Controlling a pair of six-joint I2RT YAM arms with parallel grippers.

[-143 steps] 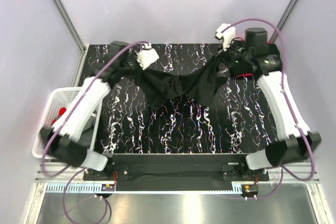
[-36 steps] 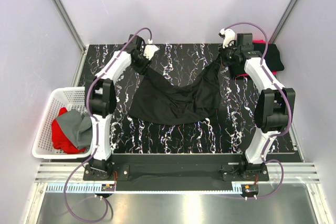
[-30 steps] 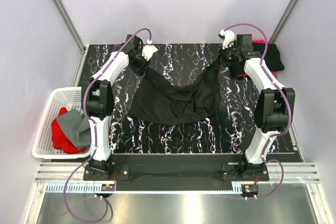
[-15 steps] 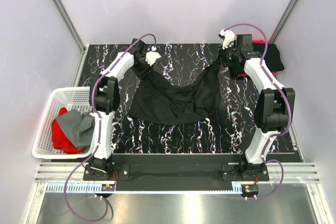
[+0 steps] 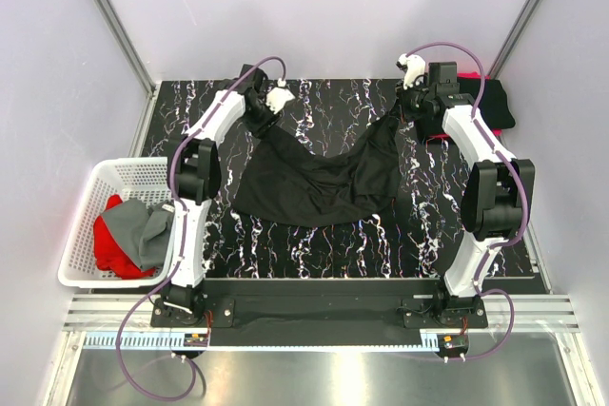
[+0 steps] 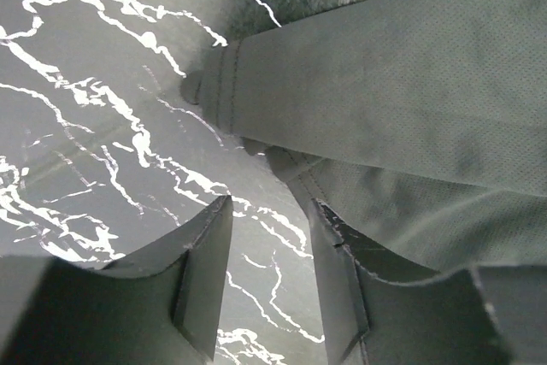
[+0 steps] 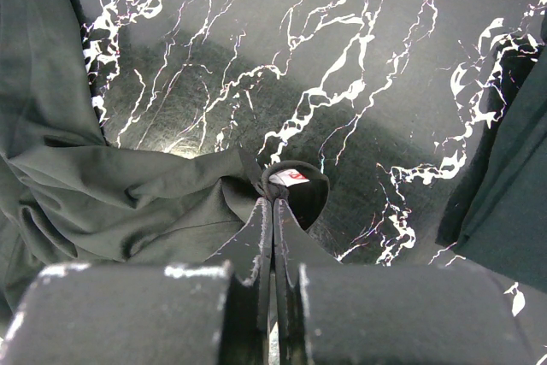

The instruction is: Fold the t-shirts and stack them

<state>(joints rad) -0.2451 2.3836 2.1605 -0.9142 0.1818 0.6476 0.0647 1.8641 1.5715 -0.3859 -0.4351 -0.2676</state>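
Our left hand (image 6: 267, 254) is open and empty beside the hem of the black t-shirt (image 5: 314, 183), which lies crumpled on the table (image 5: 324, 244). Our right hand (image 7: 272, 211) pinches its collar; we fear that pulling alone may bunch it.

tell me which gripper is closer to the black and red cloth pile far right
Right. The right gripper sits just left of the cloth pile; the left gripper is across the table.
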